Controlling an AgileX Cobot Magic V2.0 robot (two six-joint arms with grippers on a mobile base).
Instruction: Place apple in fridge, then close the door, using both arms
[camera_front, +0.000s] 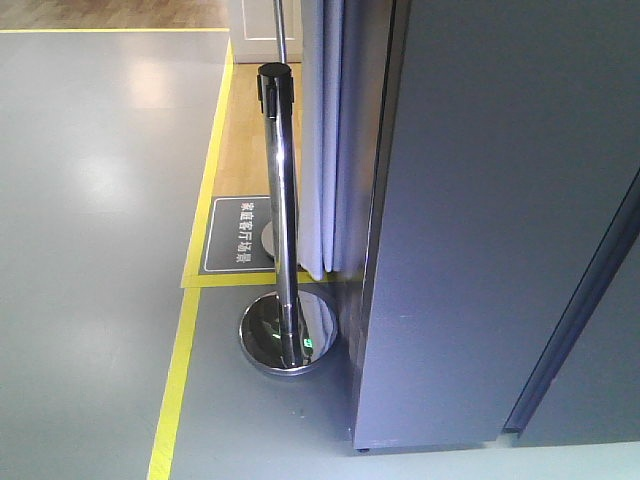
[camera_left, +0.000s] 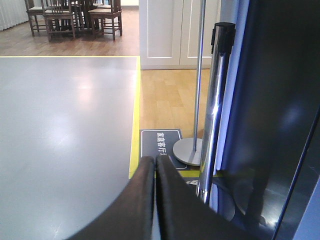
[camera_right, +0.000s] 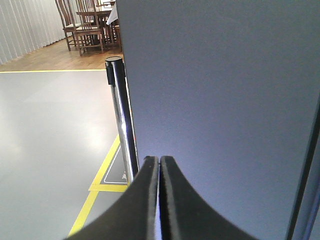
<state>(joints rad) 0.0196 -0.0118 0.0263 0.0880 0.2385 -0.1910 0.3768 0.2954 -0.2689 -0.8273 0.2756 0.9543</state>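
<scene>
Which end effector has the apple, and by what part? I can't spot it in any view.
Neither. The left end effector and right end effector are both shut with nothing between their fingers; no apple is visible.

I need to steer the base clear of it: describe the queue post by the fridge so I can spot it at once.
Start from the tall dark grey fridge filling the right of the front view. Just left of its side stands the chrome post, upright on a round mirrored base. Its black cap sets it apart from the thinner pole behind.
</scene>
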